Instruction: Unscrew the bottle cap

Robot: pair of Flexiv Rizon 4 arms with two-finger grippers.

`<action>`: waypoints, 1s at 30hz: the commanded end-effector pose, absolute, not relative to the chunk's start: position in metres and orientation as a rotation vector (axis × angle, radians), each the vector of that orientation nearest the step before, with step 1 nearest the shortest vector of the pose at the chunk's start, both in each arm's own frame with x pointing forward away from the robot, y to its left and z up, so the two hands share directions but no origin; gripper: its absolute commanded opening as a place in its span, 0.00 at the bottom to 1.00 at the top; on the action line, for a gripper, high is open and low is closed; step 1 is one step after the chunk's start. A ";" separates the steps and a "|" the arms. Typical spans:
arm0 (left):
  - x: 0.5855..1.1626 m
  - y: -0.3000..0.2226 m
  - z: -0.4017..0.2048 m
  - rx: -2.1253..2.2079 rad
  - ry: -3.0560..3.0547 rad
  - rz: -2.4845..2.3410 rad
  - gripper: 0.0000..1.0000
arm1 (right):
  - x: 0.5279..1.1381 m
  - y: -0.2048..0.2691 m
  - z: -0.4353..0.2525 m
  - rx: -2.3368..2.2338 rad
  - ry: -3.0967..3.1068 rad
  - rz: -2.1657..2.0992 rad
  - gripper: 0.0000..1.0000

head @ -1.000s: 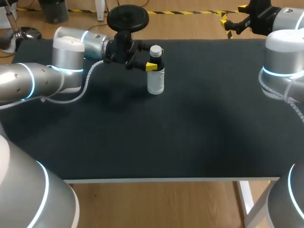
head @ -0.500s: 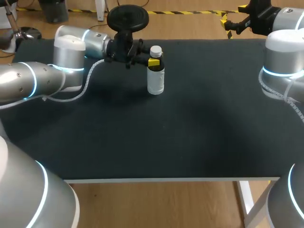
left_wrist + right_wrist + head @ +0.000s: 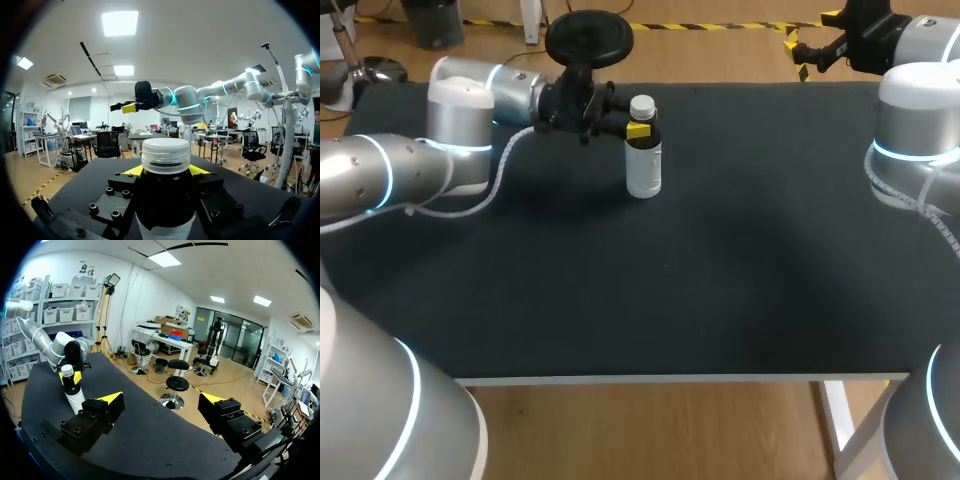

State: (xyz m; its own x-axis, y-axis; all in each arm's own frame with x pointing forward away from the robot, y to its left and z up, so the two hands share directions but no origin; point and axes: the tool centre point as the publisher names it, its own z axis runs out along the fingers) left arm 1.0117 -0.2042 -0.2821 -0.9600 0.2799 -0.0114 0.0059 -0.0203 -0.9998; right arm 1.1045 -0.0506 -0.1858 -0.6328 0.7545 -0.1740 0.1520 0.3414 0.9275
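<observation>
Now | one bottle (image 3: 643, 172), one cap (image 3: 642, 105) | left fingers (image 3: 638, 130) clamp bottle | right fingers (image 3: 111, 401) apart

Counter (image 3: 740, 290): dark matte top, pale front edge.
On it: one dark bottle (image 3: 643, 172) with a white cap (image 3: 642, 105), upright, near the far edge, left of the middle.

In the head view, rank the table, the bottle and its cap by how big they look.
1. Table, by far the largest.
2. Bottle.
3. Cap, the smallest; it sits on the bottle, so nearness to the camera does not affect the ranking.
</observation>
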 end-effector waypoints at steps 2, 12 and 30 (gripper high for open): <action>1.013 -0.205 -0.283 -0.306 -2.047 2.093 0.00 | 1.104 -0.050 -0.185 0.791 2.009 1.294 1.00; 1.014 -0.204 -0.282 -0.290 -2.052 2.087 0.00 | 1.104 -0.050 -0.185 0.791 2.009 1.294 1.00; 1.014 -0.204 -0.282 -0.290 -2.052 2.087 0.00 | 1.104 -0.050 -0.185 0.791 2.009 1.294 1.00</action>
State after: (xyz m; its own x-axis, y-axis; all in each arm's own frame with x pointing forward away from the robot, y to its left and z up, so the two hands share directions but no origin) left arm 1.0128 -0.2037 -0.2822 -0.9615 0.2748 -0.0006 -0.0043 -0.0173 -0.9998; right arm 1.1045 -0.0506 -0.1858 -0.6328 0.7545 -0.1740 0.1520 0.3414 0.9275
